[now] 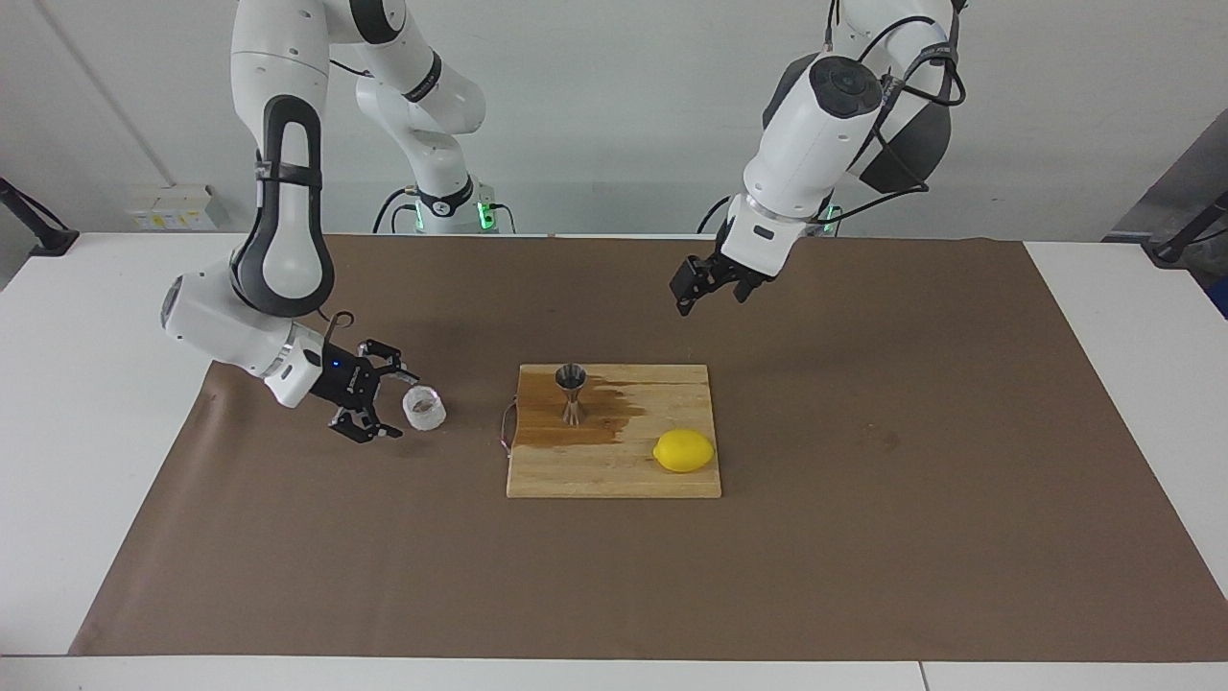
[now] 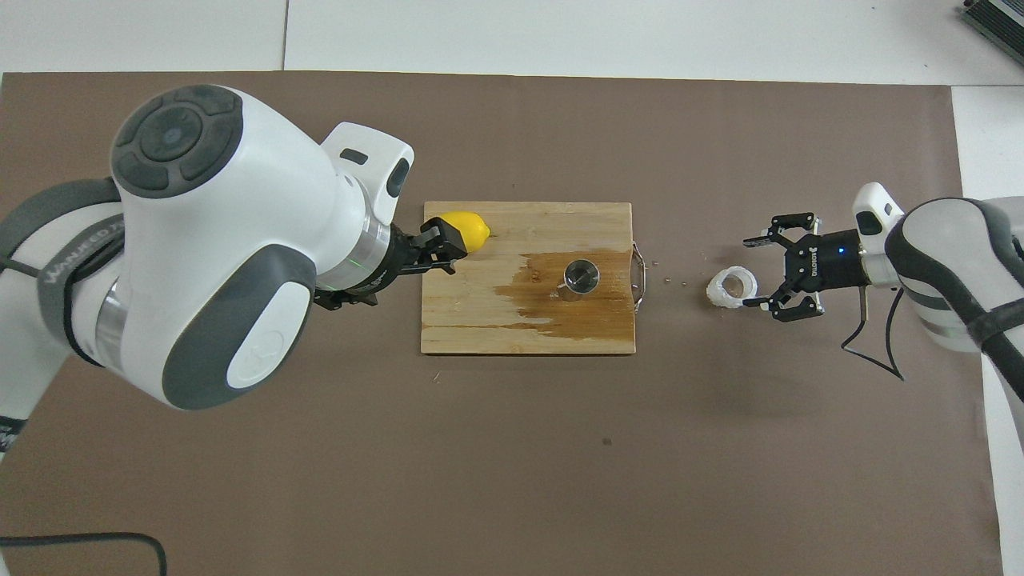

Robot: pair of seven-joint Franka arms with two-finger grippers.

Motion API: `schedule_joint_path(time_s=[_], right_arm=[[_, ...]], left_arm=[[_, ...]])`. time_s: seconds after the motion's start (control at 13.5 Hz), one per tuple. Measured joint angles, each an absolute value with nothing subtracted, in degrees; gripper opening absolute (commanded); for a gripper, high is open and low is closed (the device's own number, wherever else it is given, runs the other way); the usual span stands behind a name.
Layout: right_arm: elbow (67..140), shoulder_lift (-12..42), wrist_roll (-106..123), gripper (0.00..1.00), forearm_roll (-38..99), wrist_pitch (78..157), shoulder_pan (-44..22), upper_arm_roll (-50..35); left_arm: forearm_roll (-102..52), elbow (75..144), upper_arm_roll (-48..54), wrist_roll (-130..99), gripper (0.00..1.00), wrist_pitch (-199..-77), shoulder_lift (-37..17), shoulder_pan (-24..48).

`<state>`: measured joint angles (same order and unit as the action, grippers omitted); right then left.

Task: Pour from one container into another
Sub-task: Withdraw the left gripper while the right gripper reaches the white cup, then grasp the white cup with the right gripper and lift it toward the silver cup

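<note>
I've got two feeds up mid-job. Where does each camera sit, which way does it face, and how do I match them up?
Facing view: high across the table, looking back at the robots; both arms show, cut off at the top, the right pincer open beside the plastic cup, the left pincer raised, moving.
Overhead view: high above the robots' end, looking forward and steeply down; the arms enter from the sides, the left arm's wrist filling much of it.
Shared: cup, jigger on the wet cutting board, lemon. The views are half a turn apart, so sides swap.

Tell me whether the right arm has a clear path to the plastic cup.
Probably yes. The right gripper is open, low beside the plastic cup, with nothing between them. The cup stands alone on the brown mat.
</note>
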<state>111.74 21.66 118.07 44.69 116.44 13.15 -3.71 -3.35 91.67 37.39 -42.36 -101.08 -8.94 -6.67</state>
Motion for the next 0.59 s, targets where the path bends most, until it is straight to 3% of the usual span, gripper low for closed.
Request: schedule_joint_path(time_s=[0.3,0.59], right_arm=[[111.69,22.70,120.05,1.00,45.12,114.74,13.12,-3.81],[112.06,22.59,120.96,1.00,45.12,116.04,11.94,-3.91]], left_arm=[[-2.35,91.70,24.99,-22.59,1.00,-96.29,-3.86,-4.07],[-2.29,91.84,11.03,-6.29,1.00,-94.93,-2.51,-0.12]])
